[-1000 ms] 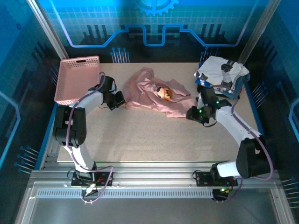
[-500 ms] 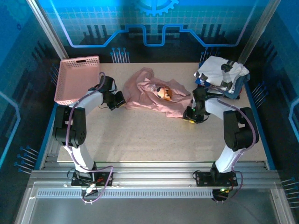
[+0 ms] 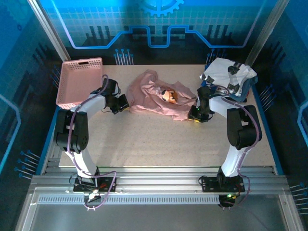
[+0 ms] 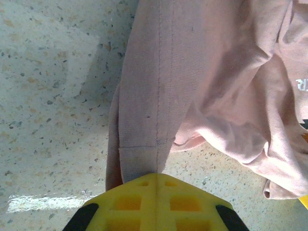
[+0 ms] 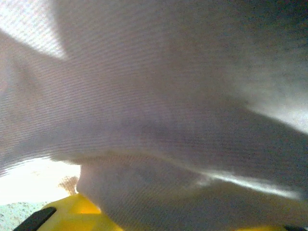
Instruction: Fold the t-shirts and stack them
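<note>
A crumpled dusty-pink t-shirt (image 3: pixel 154 96) with an orange print lies at the table's back middle. My left gripper (image 3: pixel 122 103) sits at its left edge, shut on a hemmed fold of the pink cloth (image 4: pixel 144 120), which runs straight into the closed yellow tips (image 4: pixel 155 175). My right gripper (image 3: pixel 195 115) is at the shirt's right edge. Pink cloth (image 5: pixel 154 96) drapes over its yellow fingers (image 5: pixel 72 214) and hides how the jaws stand. A white t-shirt with black patches (image 3: pixel 230 74) lies piled on a navy one (image 3: pixel 246 90) at the back right.
A pink lattice basket (image 3: pixel 77 82) stands at the back left corner, just left of my left arm. Bare speckled tabletop (image 3: pixel 154 144) stretches in front of the shirts. Blue walls and metal posts ring the table.
My right arm has folded in, its elbow swinging from the lower right to stand closer behind the gripper, which edged left into the pink shirt's right edge. The left arm has not moved.
</note>
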Robot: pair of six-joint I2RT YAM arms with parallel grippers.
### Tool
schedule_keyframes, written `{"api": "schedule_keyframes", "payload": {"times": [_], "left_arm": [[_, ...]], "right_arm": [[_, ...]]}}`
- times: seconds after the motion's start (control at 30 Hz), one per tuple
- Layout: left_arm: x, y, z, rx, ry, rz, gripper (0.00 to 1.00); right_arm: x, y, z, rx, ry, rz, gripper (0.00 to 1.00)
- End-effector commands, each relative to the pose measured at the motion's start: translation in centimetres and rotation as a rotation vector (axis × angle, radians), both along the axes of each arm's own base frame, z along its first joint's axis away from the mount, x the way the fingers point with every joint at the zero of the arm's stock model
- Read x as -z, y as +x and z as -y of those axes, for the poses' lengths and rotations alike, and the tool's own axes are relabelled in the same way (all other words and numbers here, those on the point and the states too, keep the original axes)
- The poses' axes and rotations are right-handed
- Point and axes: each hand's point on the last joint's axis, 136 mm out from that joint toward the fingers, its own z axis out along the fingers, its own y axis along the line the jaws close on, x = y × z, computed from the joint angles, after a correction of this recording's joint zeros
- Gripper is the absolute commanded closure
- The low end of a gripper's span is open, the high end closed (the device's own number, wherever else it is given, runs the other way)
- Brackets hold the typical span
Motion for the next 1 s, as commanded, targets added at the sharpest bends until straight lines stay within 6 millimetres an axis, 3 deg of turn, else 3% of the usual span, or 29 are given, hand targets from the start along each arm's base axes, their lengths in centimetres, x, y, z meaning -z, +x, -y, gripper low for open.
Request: {"api": "schedule_keyframes", "payload": {"times": [0.0, 0.27, 0.47, 0.67, 0.8, 0.97], "left_arm": [[-0.9, -0.4, 0.4, 0.025, -0.013, 0.023, 1.00], [-0.8, -0.7, 0.3, 0.021, -0.004, 0.022, 1.00], [-0.8, -0.6, 0.2, 0.024, 0.001, 0.025, 1.00], [-0.7, -0.8, -0.1, 0.020, 0.004, 0.023, 1.00], [-1.3, -0.9, -1.3, -0.003, 0.012, 0.032, 1.00], [-4.9, -0.4, -3.4, -0.051, 0.009, 0.099, 1.00]], "right_arm": [[0.4, -0.3, 1.2, 0.005, -0.033, -0.024, 0.64], [0.8, -0.9, 1.9, 0.018, -0.038, -0.029, 0.65], [0.6, 0.6, 2.1, 0.030, -0.048, -0.004, 0.67], [0.7, 1.6, 2.7, 0.057, -0.079, 0.004, 0.85], [-1.5, 2.1, 3.1, 0.074, -0.086, 0.064, 0.97], [-6.7, 1.1, 2.6, 0.046, -0.026, 0.136, 1.00]]}}
